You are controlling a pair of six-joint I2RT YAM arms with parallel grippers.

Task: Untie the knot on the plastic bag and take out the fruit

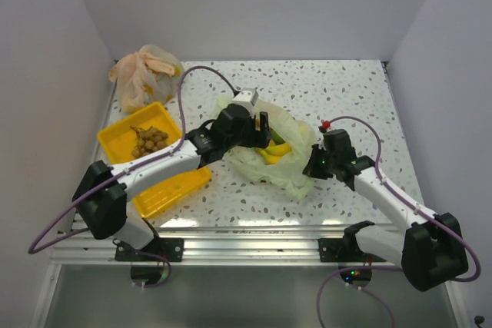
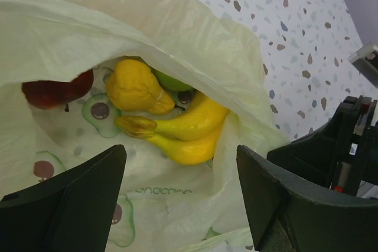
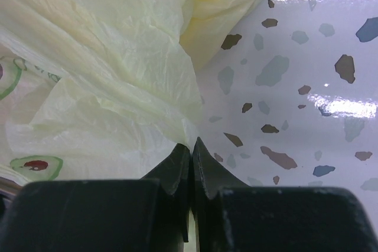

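Note:
The pale green plastic bag lies open mid-table. In the left wrist view its mouth gapes and shows the yellow banana, an orange-yellow fruit, a dark red apple and part of a green round fruit. My left gripper hovers at the bag's opening, open and empty. My right gripper is shut on the bag's right edge, and the plastic stretches away from it. The cluster of small brown fruits lies in the yellow tray.
An orange-beige plastic bag sits at the back left corner behind the tray. White walls close in the left, back and right sides. The right arm's wrist is close to my left gripper's right finger.

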